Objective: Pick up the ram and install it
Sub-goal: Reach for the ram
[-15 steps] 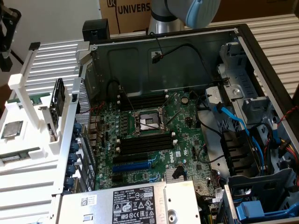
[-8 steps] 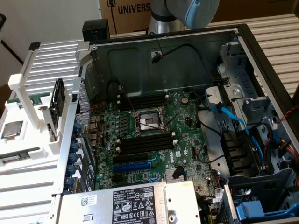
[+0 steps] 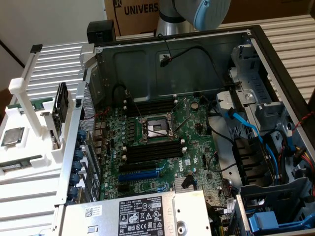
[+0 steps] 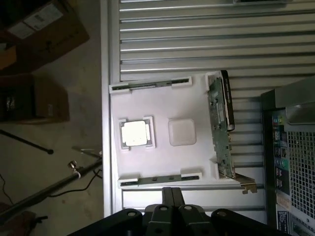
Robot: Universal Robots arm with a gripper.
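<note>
The ram [image 3: 20,164] is a thin green stick lying on edge in a groove of the white holder [image 3: 29,182] at the exterior view's left. From the wrist view it is a dark strip [image 4: 160,178] in the holder's groove. A second similar strip [image 4: 150,84] sits in the opposite groove. My gripper [image 4: 170,191] hangs high above the holder, close to the nearer strip in the picture. Its fingers are shut together with nothing between them. The open computer case holds the motherboard [image 3: 192,142], which has long black slots [image 3: 152,150].
On the holder are a square silver processor [image 4: 135,133] and a tall white post with a square top [image 4: 182,132]; a card [image 4: 221,128] stands upright at its case-side edge. In the case are the processor socket [image 3: 156,129], blue cables [image 3: 246,125] and a power supply [image 3: 142,214]. My arm [image 3: 197,12] rises behind the case.
</note>
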